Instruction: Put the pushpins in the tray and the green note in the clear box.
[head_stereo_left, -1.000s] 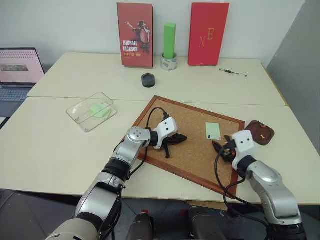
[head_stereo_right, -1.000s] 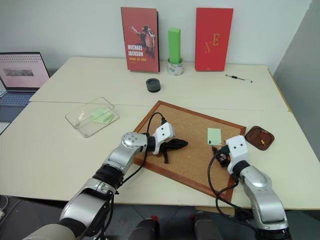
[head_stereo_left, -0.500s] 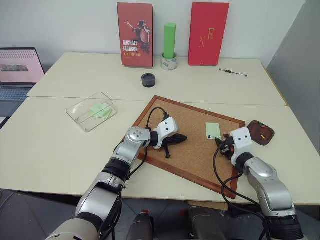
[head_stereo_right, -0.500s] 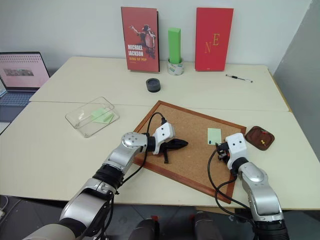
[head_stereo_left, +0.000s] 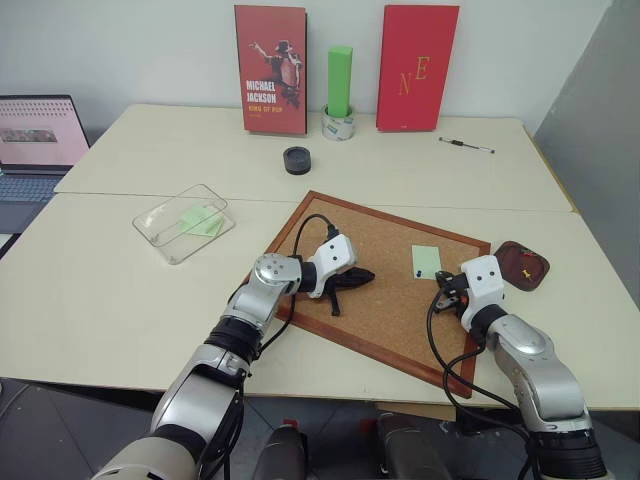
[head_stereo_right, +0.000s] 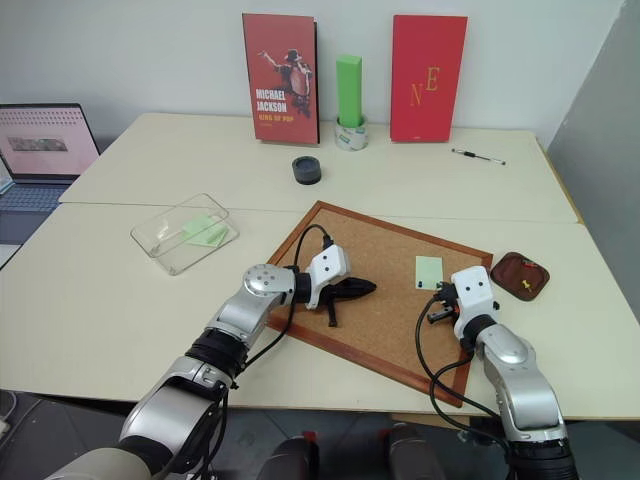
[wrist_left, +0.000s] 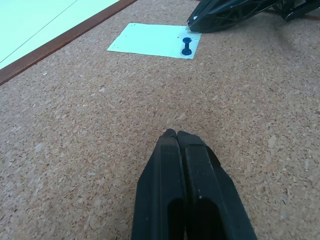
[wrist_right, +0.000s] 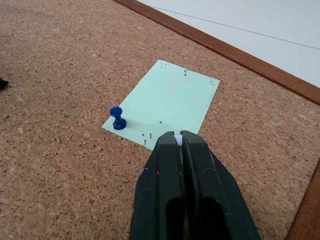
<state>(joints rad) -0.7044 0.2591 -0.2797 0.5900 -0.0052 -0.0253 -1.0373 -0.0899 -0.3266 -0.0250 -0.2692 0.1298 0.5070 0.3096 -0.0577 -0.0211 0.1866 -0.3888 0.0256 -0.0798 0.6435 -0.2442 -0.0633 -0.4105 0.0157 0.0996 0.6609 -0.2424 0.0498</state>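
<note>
Found the left gripper (head_stereo_left: 368, 273) over the middle of the cork board (head_stereo_left: 380, 310), pointing across it toward the robot's right; fingers pressed flat together with no gap, nothing between them, as seen in the left wrist view (wrist_left: 176, 134). Found the right gripper (head_stereo_left: 441, 288) at the board's right-hand part, tips just beside the near edge of the green note (head_stereo_left: 426, 261); closed tight as well (wrist_right: 176, 135); noticed a tiny white speck pinched at the very tips, but could not tell what it was.

Saw the green note lying flat on the cork, near the board's right edge, dotted with small pin holes at its corners; held down at one near corner by a blue pushpin (wrist_right: 118, 118) standing upright. Saw the tray (head_stereo_left: 508, 256) on the table just past the board's right edge, close to the right gripper's wrist; made out one yellow pushpin (head_stereo_left: 523, 272) lying inside it.

Located the clear box (head_stereo_left: 163, 240) well apart from all this, on the table to the left of the board; spotted a brighter green paper piece (head_stereo_left: 202, 220) lying inside it. Noted farther back a black disc (head_stereo_left: 296, 160), two red books standing against the wall, a tall green block (head_stereo_left: 339, 81) upright between them, and a pen (head_stereo_left: 466, 145) toward the right; noted an open laptop (head_stereo_left: 35, 135) at the far left.
</note>
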